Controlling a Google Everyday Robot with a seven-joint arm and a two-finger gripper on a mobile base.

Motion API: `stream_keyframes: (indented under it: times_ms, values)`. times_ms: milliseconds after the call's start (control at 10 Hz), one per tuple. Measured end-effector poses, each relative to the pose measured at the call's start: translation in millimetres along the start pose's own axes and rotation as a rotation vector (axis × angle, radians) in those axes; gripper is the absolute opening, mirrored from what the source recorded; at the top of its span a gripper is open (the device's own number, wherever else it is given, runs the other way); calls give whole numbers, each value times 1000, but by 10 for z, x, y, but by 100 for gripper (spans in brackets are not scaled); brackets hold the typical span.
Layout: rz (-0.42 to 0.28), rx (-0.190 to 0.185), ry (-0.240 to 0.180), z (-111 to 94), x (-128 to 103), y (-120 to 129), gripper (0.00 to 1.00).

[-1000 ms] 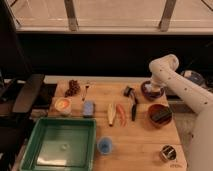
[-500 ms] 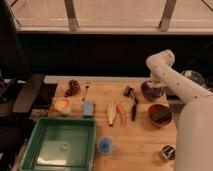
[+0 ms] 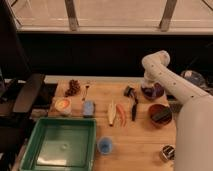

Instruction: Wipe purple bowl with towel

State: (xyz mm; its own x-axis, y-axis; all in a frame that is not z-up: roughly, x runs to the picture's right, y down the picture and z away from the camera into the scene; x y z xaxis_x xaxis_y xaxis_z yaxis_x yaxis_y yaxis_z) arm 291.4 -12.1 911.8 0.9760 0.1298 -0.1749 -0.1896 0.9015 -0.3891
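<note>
Camera view: closed pincer (image 3: 148, 85) at purple bowl (image 3: 156, 93).

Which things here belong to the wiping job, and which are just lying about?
Job: purple bowl; gripper, at that bowl; towel, not clearly visible.
Lying about: red bowl, blue sponge, green tray, blue cup, grapes, banana, carrot.
</note>
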Motion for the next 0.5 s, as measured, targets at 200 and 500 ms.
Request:
stream_keyframes:
  times_ms: [200, 500]
  values:
    - [3, -11, -49, -102, -39, 180, 0]
    - [26, -19, 0, -194, 147, 317, 0]
